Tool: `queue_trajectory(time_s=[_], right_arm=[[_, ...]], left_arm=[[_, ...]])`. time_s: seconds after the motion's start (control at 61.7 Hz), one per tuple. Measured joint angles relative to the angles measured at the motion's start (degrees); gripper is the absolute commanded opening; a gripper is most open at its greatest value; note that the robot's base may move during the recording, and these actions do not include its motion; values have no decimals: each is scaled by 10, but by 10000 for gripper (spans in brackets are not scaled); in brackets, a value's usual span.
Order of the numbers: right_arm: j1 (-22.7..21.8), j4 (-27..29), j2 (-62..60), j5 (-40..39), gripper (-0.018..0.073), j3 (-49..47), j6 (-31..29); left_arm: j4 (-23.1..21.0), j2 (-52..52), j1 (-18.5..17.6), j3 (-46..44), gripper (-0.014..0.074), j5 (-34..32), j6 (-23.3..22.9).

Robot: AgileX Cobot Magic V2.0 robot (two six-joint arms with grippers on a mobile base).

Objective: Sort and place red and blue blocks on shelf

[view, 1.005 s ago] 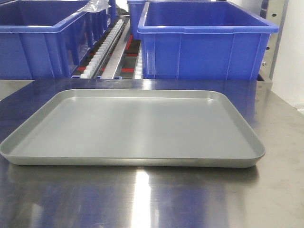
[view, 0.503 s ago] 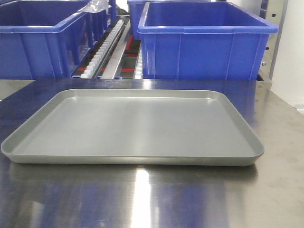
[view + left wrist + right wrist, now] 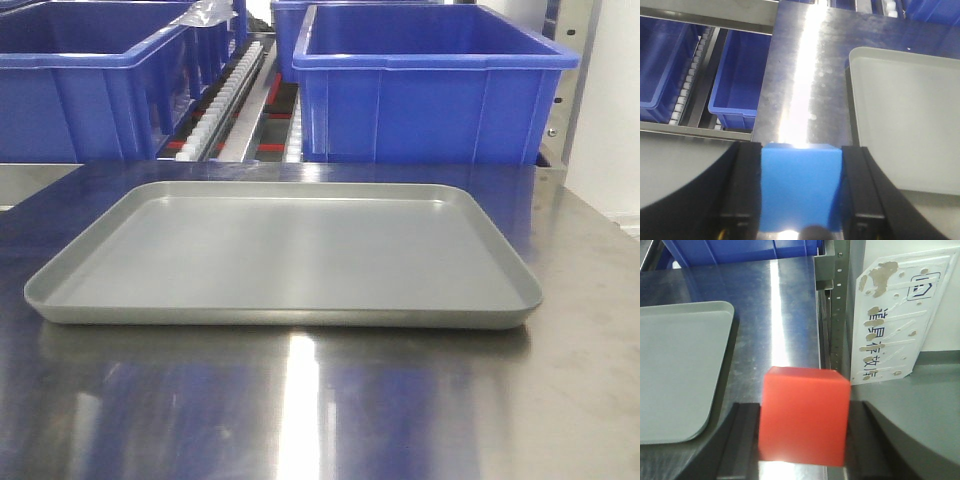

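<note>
**Tray (image 3: 290, 250) slips back, both blocks held**

Seen from the front, it sits farther back on the tabletop (image 3: 300, 410) than a second ago; the base seems to be backing away. The left claw (image 3: 801, 197) clamps the blue block (image 3: 800, 185) near the tabletop's left edge. The right claw (image 3: 803, 442) grips the red block (image 3: 804, 410) over the right edge. Shelving likely comes next.

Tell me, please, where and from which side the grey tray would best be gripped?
The tray is probably best pinched at its raised rim along the near long edge, coming from the front and straddling the lip. It lies flat on the steel table, looks too wide to span, and blue bins stand behind its far side.
</note>
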Motion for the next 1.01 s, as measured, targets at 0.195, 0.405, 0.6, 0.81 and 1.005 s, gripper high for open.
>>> queue_trajectory(time_s=[0.195, 0.405, 0.6, 0.81, 1.005], right_arm=[[0, 0, 0, 0, 50, 0, 0], [0, 0, 0, 0, 50, 0, 0], [0, 0, 0, 0, 50, 0, 0], [0, 0, 0, 0, 50, 0, 0], [0, 0, 0, 0, 50, 0, 0]], left_arm=[[0, 0, 0, 0, 123, 0, 0], [0, 0, 0, 0, 123, 0, 0], [0, 0, 0, 0, 123, 0, 0], [0, 0, 0, 0, 123, 0, 0], [0, 0, 0, 0, 123, 0, 0]])
